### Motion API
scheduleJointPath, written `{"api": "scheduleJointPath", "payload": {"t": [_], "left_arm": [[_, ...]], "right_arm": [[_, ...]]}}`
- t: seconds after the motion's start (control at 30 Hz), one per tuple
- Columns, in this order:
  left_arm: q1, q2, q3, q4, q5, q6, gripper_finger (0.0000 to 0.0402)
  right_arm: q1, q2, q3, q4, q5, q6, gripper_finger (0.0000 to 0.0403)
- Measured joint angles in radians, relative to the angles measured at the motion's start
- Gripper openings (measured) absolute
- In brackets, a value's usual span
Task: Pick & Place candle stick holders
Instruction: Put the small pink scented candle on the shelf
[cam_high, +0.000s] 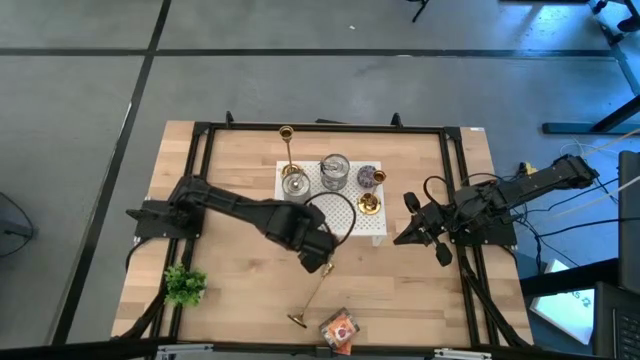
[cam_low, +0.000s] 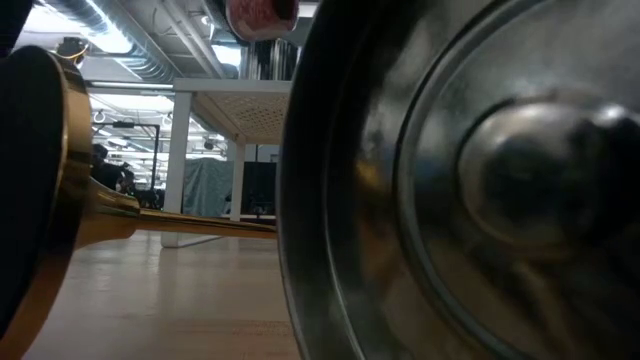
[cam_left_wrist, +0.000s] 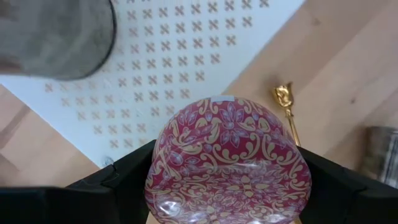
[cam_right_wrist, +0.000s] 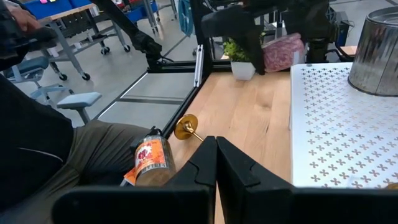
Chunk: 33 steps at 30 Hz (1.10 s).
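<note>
My left gripper (cam_high: 320, 260) is over the table's middle, just near of the white perforated mat (cam_high: 345, 228), shut on a round pink candle with a gold pattern (cam_left_wrist: 227, 158). One gold candle stick holder (cam_high: 310, 298) lies on its side on the wood, its base (cam_high: 298, 320) toward the near edge and its cup (cam_left_wrist: 283, 93) near my left gripper. A tall holder (cam_high: 288, 150) stands at the mat's far left, a short one (cam_high: 369, 203) at its right. My right gripper (cam_high: 420, 236) is shut and empty at the table's right. My left gripper pinches the pink candle between its two fingers (cam_left_wrist: 115, 183), which stand on opposite sides of its round wall (cam_left_wrist: 158, 168). The candle is lifted clear of the table; it also shows in the right wrist view (cam_right_wrist: 283, 50).
Two silver tins (cam_high: 295, 185) (cam_high: 335, 172) and a purple candle (cam_high: 371, 178) stand on the mat. A red-labelled jar (cam_high: 340, 328) lies at the near edge beside the lying holder's base. A small green plant (cam_high: 184, 285) stands near left. Bare wood lies between mat and near edge.
</note>
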<state>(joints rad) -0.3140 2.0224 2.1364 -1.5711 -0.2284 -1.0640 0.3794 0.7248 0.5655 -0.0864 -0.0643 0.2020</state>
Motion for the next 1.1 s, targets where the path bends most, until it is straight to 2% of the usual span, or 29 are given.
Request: {"api": "scheduleJointPath", "payload": {"t": [0.2,0.33,0.67,0.83,1.1], "left_arm": [[0.025,-0.008,-0.001,0.0,0.054,0.072,0.0293],[0.015,-0.04,-0.013,0.004,0.063,0.067,0.0293],[-0.074,-0.234,-0.304,0.033,0.024,-0.141,0.0293],[-0.054,-0.327,-0.41,0.226,-0.001,-0.096,0.0293],[0.046,-0.341,-0.431,0.229,0.026,-0.001,0.0293]], "right_arm": [[0.0,0.0,0.0,-0.021,0.0,0.0,0.0005],[0.001,0.0,0.0,-0.029,0.0,0.0,0.0005],[0.001,0.0,0.0,-0.03,0.0,0.0,0.0005],[0.001,0.0,0.0,-0.017,0.0,0.0,0.0005],[0.001,0.0,0.0,-0.004,0.001,-0.004,0.0005]]}}
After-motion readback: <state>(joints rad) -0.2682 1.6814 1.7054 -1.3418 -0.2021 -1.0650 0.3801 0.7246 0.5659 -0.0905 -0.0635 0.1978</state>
